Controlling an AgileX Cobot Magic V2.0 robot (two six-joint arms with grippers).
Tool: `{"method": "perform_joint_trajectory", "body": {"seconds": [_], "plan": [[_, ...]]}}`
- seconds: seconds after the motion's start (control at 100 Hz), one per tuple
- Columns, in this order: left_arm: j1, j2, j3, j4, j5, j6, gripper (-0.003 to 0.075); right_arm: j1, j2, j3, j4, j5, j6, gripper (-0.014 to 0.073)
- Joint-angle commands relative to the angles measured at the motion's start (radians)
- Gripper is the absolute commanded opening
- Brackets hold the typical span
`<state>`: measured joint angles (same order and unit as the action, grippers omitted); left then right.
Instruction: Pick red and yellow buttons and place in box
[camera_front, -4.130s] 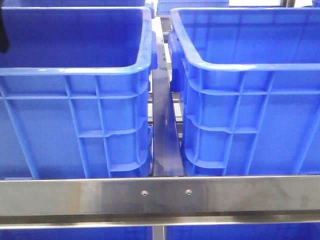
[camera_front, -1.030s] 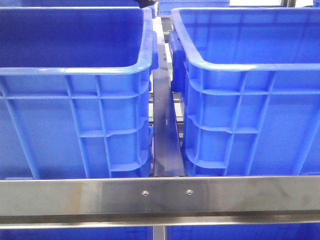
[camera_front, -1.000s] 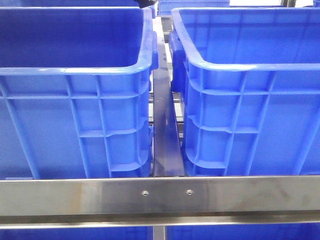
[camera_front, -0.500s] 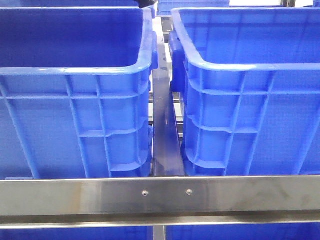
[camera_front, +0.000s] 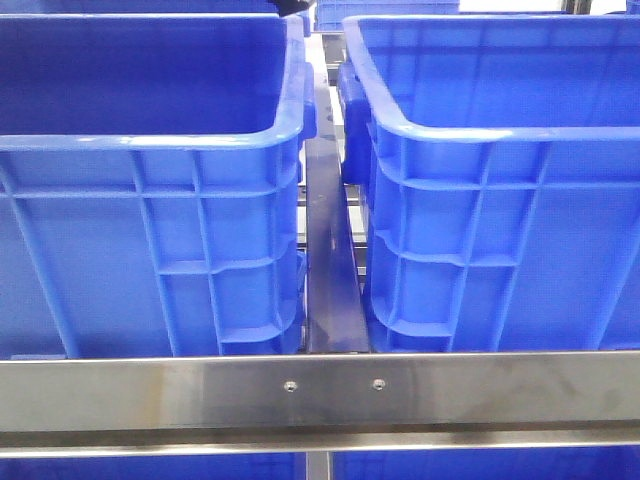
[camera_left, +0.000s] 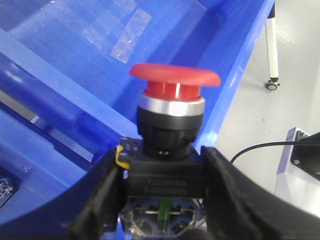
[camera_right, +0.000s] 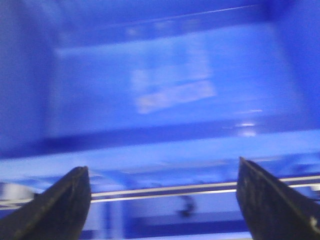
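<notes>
Between the dark fingers (camera_left: 227, 195) of the left gripper (camera_left: 164, 192) sits the red button (camera_left: 174, 80), clamped by its black square base, domed cap pointing to twelve o'clock in the wrist picture and standing upright. The jaws press flat on both sides of that base, so the hold looks firm. Behind the cap runs a blue crate's inner wall and rim (camera_left: 235, 85), sloping from about seven o'clock to one o'clock, with grey floor and a cable beyond at three o'clock. Whether the button hangs fully over the crate's inside, I cannot tell.

Over to the right gripper (camera_right: 162, 200): jaws spread wide, nothing between them, tips at seven and five o'clock. Ahead of it, blurred, lies the inside of a blue box (camera_right: 165, 95) with a pale patch on its floor.

From the front, two matching crates stand side by side behind a steel rail (camera_front: 320, 392), the left crate (camera_front: 150, 140) at nine o'clock, the right crate (camera_front: 490, 135) at three, apart with a dark bar between them. Only a dark bit of an arm shows there, at the top edge just left of centre, and no button is visible inside either crate.

Judging progress: red is picked but not yet released; the yellow button appears nowhere, so it seems not yet collected. Roughly the first half is underway.
</notes>
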<state>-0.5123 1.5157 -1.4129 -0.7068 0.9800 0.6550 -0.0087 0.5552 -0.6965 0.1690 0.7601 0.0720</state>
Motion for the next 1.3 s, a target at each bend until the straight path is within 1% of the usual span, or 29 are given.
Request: {"method": "perform_joint_trajectory", "body": {"seconds": [0.0,0.09,0.15,0.27,0.42,0.49,0.56,0.68,1.13,1.29], "plan": [[-0.009,-0.045,-0.03,-0.061,-0.032,0.0,0.0133,0.001,0.049,-0.064,0.161,-0.079,-0.033,0.0595],[-0.009,-0.045,-0.03,-0.061,-0.032,0.0,0.0133,0.001,0.101,-0.088,0.312,-0.093,-0.084,0.059],[-0.009,-0.045,-0.03,-0.061,-0.032,0.0,0.0133,0.001,0.141,-0.099,0.449,-0.089,-0.133,0.0591],[-0.009,-0.045,-0.03,-0.061,-0.032,0.0,0.0133,0.001,0.219,-0.112,0.736,-0.045,-0.305,0.0591],[-0.009,-0.045,-0.03,-0.061,-0.032,0.0,0.0133,0.001,0.311,-0.112,1.141,0.022,-0.577,0.0591],[-0.009,-0.045,-0.03,-0.061,-0.032,0.0,0.0133,0.001,0.358,-0.112,1.292,0.062,-0.684,0.0591],[-0.009,-0.045,-0.03,-0.061,-0.032,0.0,0.0133,0.003,0.407,-0.112,1.393,0.101,-0.749,0.0591],[-0.009,-0.045,-0.03,-0.061,-0.032,0.0,0.0133,0.034,0.486,-0.115,1.467,0.131,-0.797,0.0591],[-0.009,-0.045,-0.03,-0.061,-0.032,0.0,0.0133,0.233,0.746,-0.315,1.466,0.11,-0.809,0.0591],[-0.009,-0.045,-0.03,-0.061,-0.032,0.0,0.0133,0.253,0.82,-0.347,1.466,0.12,-0.809,0.059]]}}
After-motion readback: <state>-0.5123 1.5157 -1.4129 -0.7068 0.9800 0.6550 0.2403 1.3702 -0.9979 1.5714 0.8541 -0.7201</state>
